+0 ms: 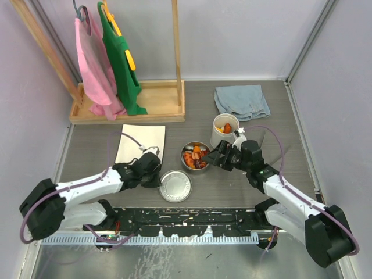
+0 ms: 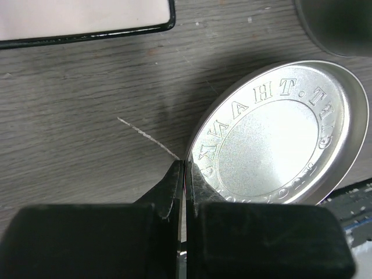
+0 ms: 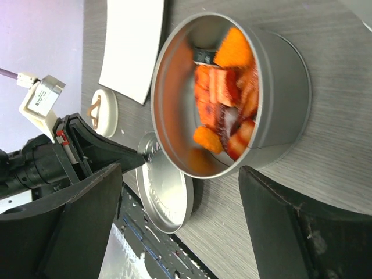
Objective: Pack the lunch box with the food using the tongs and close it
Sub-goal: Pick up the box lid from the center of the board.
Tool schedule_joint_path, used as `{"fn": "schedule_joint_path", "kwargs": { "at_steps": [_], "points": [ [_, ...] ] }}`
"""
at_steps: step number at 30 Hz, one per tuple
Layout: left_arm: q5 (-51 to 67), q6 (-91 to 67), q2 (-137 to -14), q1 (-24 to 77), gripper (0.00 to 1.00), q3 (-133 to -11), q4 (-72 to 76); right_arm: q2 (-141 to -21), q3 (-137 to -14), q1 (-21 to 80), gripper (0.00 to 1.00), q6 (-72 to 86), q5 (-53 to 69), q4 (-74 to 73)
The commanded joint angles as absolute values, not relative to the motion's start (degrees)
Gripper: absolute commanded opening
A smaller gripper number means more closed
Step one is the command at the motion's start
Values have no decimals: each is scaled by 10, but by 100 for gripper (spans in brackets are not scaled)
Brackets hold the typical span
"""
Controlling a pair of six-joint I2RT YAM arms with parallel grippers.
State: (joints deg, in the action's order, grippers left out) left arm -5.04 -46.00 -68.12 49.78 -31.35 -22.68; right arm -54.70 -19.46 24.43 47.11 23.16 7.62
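Left gripper (image 2: pixel 185 174) clamped tight; right gripper (image 1: pixel 220 157) gaping, empty, at the steel tin's (image 3: pixel 285 99) right side. Tin sits just right of and beyond the steel lid (image 2: pixel 279 133) — lid's left rim pinched by left gripper, 1 short carry away. Food (image 3: pixel 226 99) fills tin.

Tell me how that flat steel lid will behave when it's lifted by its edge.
The steel lid looks thin and shallow, so probably light yet stiff. Its polished surface may be slippery, and the left gripper seems to pinch only its rim, so it could pivot or slip. Being round, it might roll if dropped on edge.
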Motion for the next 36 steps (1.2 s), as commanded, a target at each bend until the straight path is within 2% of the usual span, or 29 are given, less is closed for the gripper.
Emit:
{"fn": "schedule_joint_path", "kwargs": {
  "at_steps": [1, 9, 16, 23, 36],
  "points": [
    [-66, -437, -600, 499, 0, -308, -216, -515, -243, 248, 86, 446, 253, 77],
    [-91, -439, -505, 499, 0, -305, -218, -504, -277, 261, 85, 438, 349, 99],
    [-110, -455, -474, 500, 0, -309, -192, -564, -312, 308, 80, 426, 411, 104],
    [-110, -460, -480, 499, 0, -315, -177, -613, -329, 350, 70, 424, 408, 116],
    [-112, -466, -465, 500, 0, -309, -175, -639, -328, 359, 62, 436, 384, 130]
  ]
}}
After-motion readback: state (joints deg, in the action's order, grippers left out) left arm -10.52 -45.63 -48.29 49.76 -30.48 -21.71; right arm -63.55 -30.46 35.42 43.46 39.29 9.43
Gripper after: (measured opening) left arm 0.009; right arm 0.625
